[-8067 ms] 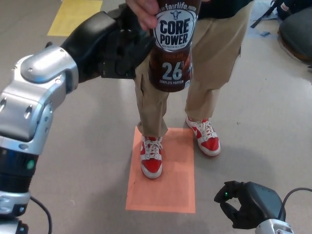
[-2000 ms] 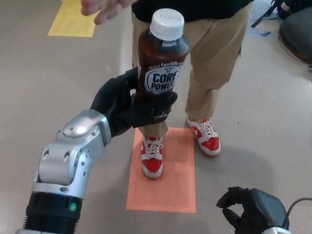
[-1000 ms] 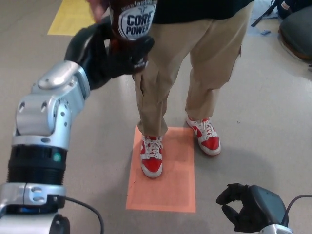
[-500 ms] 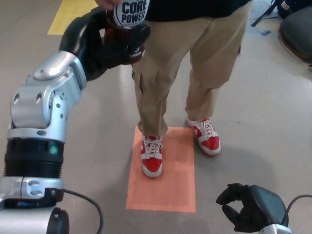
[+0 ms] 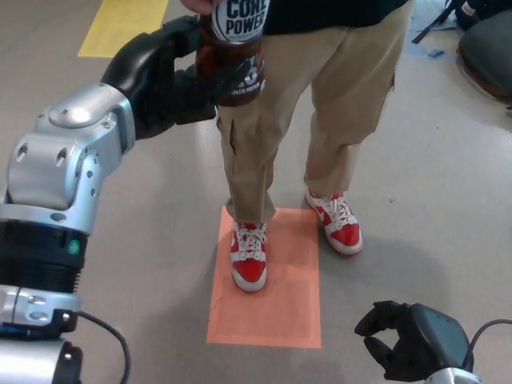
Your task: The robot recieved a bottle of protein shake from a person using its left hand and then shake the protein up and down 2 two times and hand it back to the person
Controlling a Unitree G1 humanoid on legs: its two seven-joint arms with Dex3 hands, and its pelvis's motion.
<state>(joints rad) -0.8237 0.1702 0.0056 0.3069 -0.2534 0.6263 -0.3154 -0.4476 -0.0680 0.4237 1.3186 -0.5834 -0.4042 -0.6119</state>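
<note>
Left hand (image 5: pixel 186 76) gripping bottle (image 5: pixel 233 50) low, leaving top free for person's hand (image 5: pixel 198 6) reaching above. Right hand (image 5: pixel 398 344) idling low, fingers curled, holding nothing.

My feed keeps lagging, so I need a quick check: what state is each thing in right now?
Protein shake bottle: upright, raised to the top edge of the picture, cap out of frame.
Left robot hand: shut on the bottle's lower part.
Person's hand: at the bottle's top, contact unclear.
Right robot hand: low, holding nothing, fingers curled.
Person: standing, one shoe on the orange floor mat.
</note>
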